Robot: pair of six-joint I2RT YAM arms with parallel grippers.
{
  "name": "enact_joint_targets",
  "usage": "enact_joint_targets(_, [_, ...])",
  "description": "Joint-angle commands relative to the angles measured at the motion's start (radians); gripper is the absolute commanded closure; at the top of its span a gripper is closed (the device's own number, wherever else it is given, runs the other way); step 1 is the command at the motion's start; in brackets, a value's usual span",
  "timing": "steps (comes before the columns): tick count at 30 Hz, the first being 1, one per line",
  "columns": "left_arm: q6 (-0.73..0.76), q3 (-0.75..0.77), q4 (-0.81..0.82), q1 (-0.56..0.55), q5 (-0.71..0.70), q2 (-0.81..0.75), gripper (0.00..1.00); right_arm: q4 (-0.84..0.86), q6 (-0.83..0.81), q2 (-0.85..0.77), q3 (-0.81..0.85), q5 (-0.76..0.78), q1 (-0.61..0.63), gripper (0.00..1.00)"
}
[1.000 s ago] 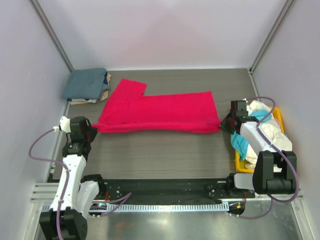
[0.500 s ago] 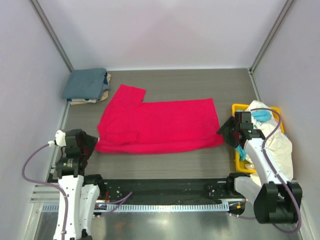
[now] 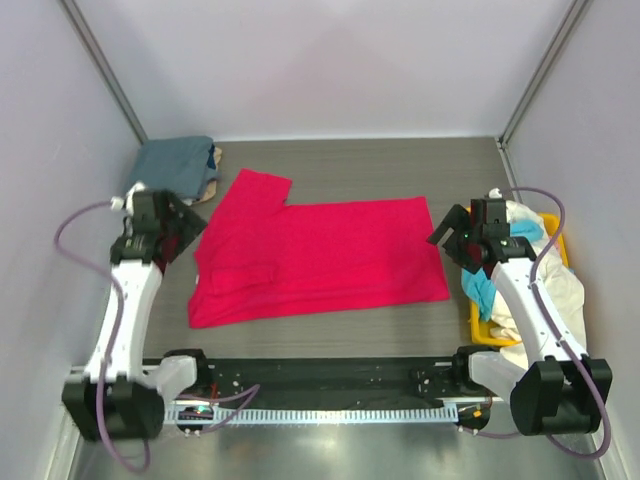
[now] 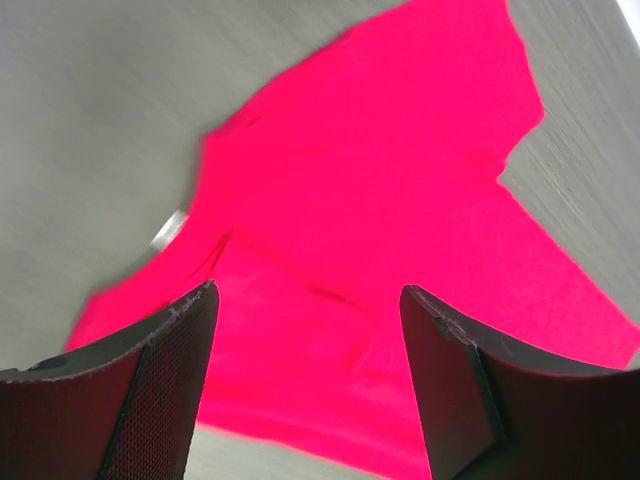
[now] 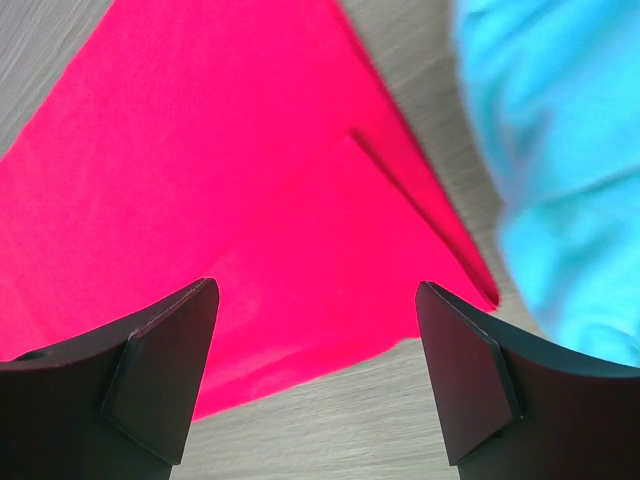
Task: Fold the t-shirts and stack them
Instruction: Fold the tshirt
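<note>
The red-pink t-shirt (image 3: 320, 262) lies flat mid-table between the left gripper (image 3: 186, 226) and the right gripper (image 3: 448, 236), both with jaws apart and empty above its side edges. Only the top view shows me the slate blue-grey shirt (image 3: 172, 167) folded far left and the yellow bin (image 3: 479, 328), while the right wrist shows how close the cyan shirt (image 5: 560, 160) lies to the red hem corner. A second ago both pincers pinched the shirt's ends.
</note>
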Motion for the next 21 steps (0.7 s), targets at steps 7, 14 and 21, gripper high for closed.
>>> enact_joint_targets(7, [0.249, 0.527, 0.198, -0.160, -0.013, 0.620, 0.27, 0.043, -0.071, 0.017, 0.077, -0.036, 0.074, 0.14])
enact_joint_targets(14, [0.328, 0.835, 0.142, -0.162, 0.042, 0.981, 0.31, 0.015, -0.106, -0.018, 0.051, -0.052, 0.074, 0.14])
enact_joint_targets(21, [0.383, 1.081, 0.073, -0.161, 0.050, 1.225, 0.32, 0.012, -0.127, -0.032, 0.045, -0.067, 0.074, 0.14])
